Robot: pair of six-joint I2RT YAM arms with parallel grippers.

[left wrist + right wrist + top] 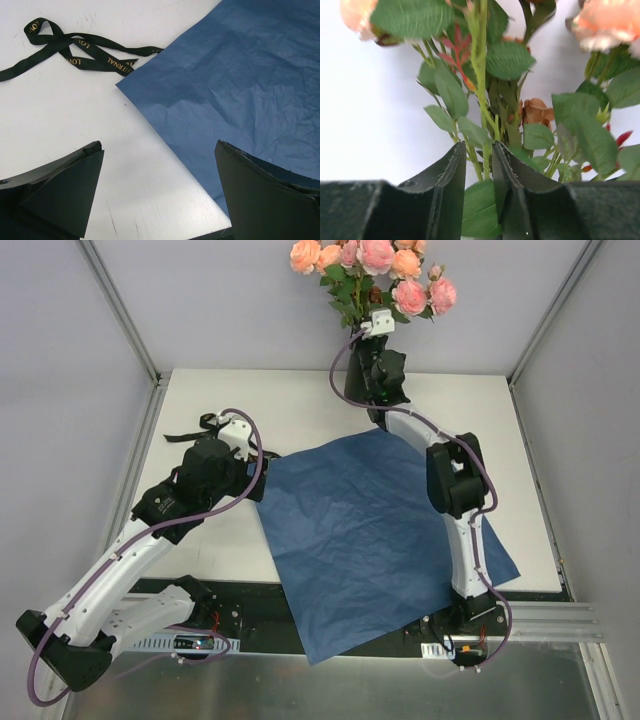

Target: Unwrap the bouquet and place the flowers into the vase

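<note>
Flowers: a bunch of pink and peach roses, the flowers (370, 275), is seen upright at the far edge of the surface (230, 390), right of centre, heads well above the arm.
Vase: a dark upright shape just left of the right wrist is judged to be the vase (353, 380); its mouth is hidden, so how deep the stems sit cannot be told.
Right claw: the right claw (479, 147) is set low on the bunch, jaws narrowly parted with thin green stems between them; whether the stems are pinched cannot be told.
Left claw: the left claw (159, 150) is spread wide and hangs empty over the surface at the left edge of the blue paper (370, 530).
Wrapping: the paper is laid out flat and creased at the centre; the black ribbon (75, 50) lies loose at the far left, its end touching the paper's corner.
Weight: the bunch is judged light but top-heavy, with broad heads on long, thin stems.
Stiffness: the stems are expected to flex and spring, and the leaves to brush aside easily.
Slip: smooth, narrow stems may slide or fan apart if only some are caught.
Fragility: petals and leaves are likely to be crushed or snagged, so they are best left untouched.
Hold: the bunch is best taken low on the gathered stems, below the leaves and just above the vase, as many stems as possible being taken together.
Risk: a tall, narrow vase may be tipped by a sideways pull on the stems.
</note>
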